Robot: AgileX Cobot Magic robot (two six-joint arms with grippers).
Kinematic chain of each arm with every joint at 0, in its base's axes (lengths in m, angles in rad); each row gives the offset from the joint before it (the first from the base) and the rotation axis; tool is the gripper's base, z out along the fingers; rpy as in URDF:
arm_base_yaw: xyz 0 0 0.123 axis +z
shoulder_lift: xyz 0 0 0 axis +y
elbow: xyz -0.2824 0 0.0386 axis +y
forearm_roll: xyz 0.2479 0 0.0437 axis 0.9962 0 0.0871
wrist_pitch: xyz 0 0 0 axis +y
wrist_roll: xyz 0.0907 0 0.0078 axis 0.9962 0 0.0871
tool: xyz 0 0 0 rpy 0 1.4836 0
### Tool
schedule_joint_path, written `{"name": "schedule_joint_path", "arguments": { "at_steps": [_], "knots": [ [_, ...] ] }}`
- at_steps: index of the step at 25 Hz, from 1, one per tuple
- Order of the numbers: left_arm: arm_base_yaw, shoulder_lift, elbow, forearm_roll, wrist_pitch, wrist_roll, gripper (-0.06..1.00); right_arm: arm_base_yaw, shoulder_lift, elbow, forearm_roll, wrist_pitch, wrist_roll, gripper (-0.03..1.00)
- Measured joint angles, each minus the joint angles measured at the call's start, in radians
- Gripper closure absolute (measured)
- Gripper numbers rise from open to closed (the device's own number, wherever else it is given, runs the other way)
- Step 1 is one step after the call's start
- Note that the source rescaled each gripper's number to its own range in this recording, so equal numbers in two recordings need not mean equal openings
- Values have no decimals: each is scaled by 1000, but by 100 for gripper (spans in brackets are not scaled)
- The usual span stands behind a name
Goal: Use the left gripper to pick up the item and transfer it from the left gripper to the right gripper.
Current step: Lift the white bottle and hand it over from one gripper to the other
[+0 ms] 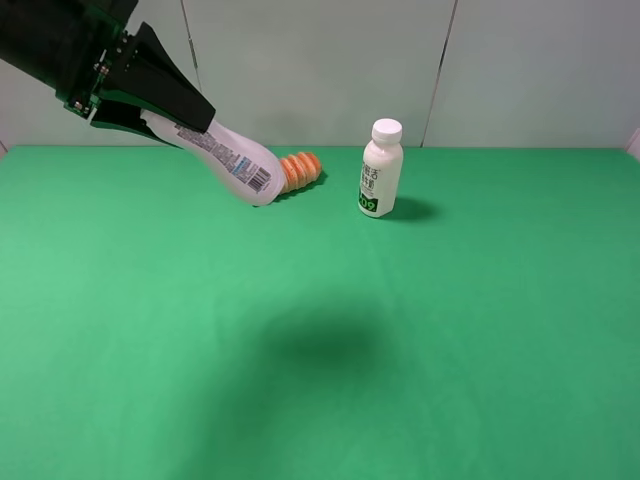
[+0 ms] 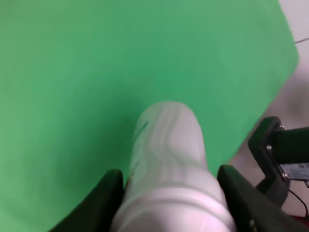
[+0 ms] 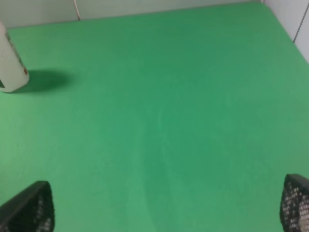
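Observation:
The item [image 1: 235, 160], a curvy white bottle with a printed label, hangs tilted in the air at the upper left, well above the green table [image 1: 320, 330]. My left gripper [image 1: 190, 125] is shut on its neck end, so the cap is hidden between the black fingers [image 1: 170, 85]. In the left wrist view the item [image 2: 169, 154] fills the space between the two fingers [image 2: 96, 205], its base pointing away. My right gripper [image 3: 164, 208] is out of the exterior view. Its wrist view shows the fingertips [image 3: 31, 208] wide apart, open, with only green table between them.
An orange ridged roll [image 1: 300, 170] lies at the back of the table, just behind the item's base. A taller white-capped bottle with a green label [image 1: 381, 168] stands upright to its right, also seen as the bottle [image 3: 9, 63]. A black fixture [image 2: 282, 154] sits past the table's edge.

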Motion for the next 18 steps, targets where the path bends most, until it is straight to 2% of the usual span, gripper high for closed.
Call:
{"name": "schedule_joint_path", "arguments": {
  "at_steps": [6,11,15,18],
  "knots": [
    [-18,0,0,1,-2,47,94,0,0,0,0,0,0,-3],
    [-125,0,0,83,-75,62,94,0,0,0,13,0,0,-3],
    [-213,0,0,152,-148,66,94,0,30,0,69,0,-25,-3],
    [-259,2,0,162,-182,68,94,0,124,-20,120,-2,-52,-3]
  ]
}}
